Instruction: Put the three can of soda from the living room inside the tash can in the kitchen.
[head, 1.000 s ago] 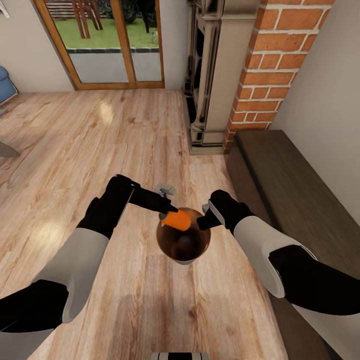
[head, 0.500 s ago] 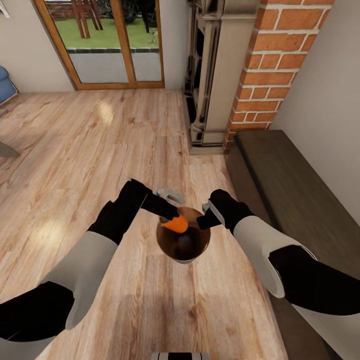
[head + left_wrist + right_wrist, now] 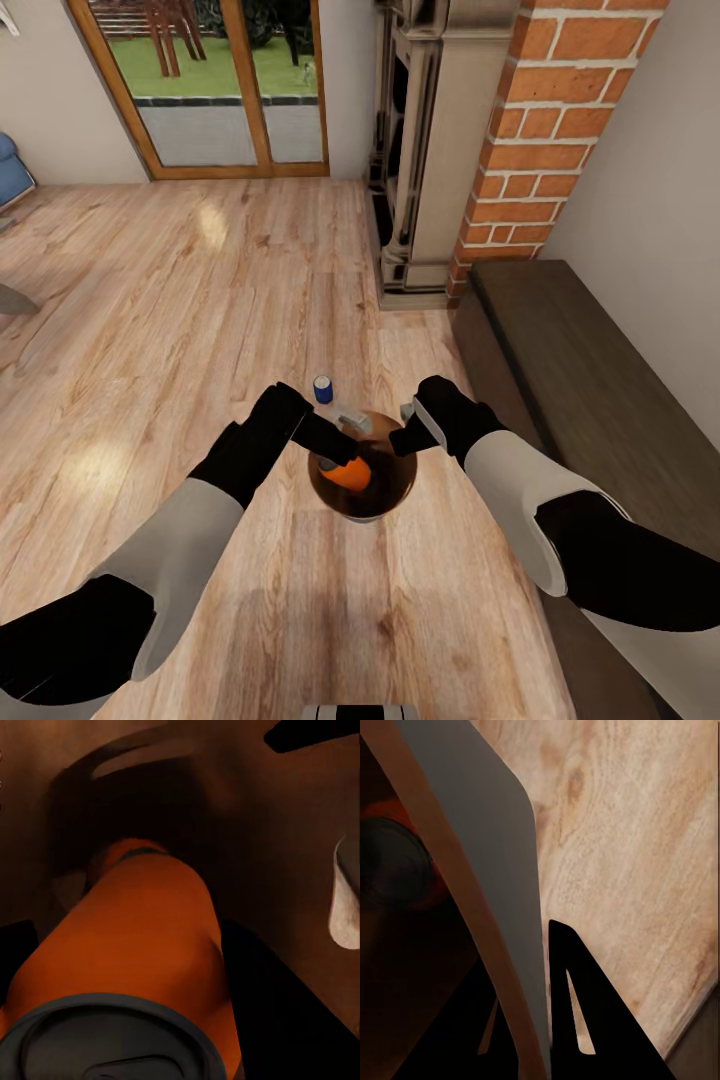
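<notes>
From the head view we look down on a warm wood-plank floor (image 3: 200,300) in the living room, with wood-framed glass doors (image 3: 215,85) at the far wall, a sliver of blue sofa (image 3: 12,170) at the left edge, the dark ornate fireplace (image 3: 405,170) beside the red brick chimney (image 3: 545,130), and a long dark wooden bench (image 3: 590,390) along the right wall. The trash can (image 3: 385,505) hangs above the floor between our arms. Our right gripper (image 3: 408,432) pinches its rim on the right side. Our left gripper (image 3: 335,455) reaches over the left rim and holds an orange soda can (image 3: 350,473) tilted inside the bin's mouth. A dark blue soda can (image 3: 323,389) stands upright on the floor just beyond the bin.

From the left wrist view we see the orange can (image 3: 142,937) close up, its grey lid towards the camera, its far end pointing down into the glossy brown inner wall (image 3: 285,855) of the bin. The dark fingers show on both sides of the can, standing about its width apart.

From the right wrist view our two dark fingers (image 3: 585,1020) straddle the bin's wall (image 3: 487,832), one on the grey outside and one inside, closed on it. Wood floor (image 3: 637,847) lies beyond, and an orange shape (image 3: 397,862) sits dimly inside.
</notes>
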Controlling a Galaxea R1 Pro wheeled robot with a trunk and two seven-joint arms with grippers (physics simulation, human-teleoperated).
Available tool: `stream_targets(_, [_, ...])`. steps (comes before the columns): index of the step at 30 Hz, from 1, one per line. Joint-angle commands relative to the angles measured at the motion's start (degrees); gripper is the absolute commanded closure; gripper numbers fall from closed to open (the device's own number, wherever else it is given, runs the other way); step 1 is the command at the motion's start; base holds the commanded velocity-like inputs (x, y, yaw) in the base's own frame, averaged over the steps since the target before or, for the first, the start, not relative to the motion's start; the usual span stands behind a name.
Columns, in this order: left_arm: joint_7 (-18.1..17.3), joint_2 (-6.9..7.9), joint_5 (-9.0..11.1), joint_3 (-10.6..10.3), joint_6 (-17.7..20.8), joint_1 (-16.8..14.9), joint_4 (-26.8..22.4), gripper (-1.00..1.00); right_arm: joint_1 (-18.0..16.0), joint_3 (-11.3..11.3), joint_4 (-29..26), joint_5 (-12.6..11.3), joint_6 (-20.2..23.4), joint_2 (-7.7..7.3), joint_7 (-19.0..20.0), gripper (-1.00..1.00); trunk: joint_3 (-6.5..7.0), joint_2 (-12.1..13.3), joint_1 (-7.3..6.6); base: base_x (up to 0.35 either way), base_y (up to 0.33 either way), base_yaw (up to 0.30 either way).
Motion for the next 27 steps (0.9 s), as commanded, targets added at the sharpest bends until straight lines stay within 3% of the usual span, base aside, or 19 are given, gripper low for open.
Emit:
stream_targets(1, [0.9,-0.01,0.0,-0.2,0.0,0.1,0.4,1.0,0.0,-0.2,-0.1,-1.5,0.1,0.02,0.4,1.0,0.0,0.0,0.0,0.0,0.0,0.0])
stream_targets(11, [2.3,-0.5,0.2,-0.5,-0.8,0.2,4.2,1.0,0.0,-0.3,-0.4,-1.5,0.1,0.02,0.4,1.0,0.0,0.0,0.0,0.0,0.0,0.0])
stream_targets(27, [2.4,-0.69,0.3,-0.5,-2.6,0.3,4.7,1.0,0.0,-0.3,-0.4,-2.6,0.1,0.02,0.6,1.0,0.0,0.0,0.0,0.0,0.0,0.0])
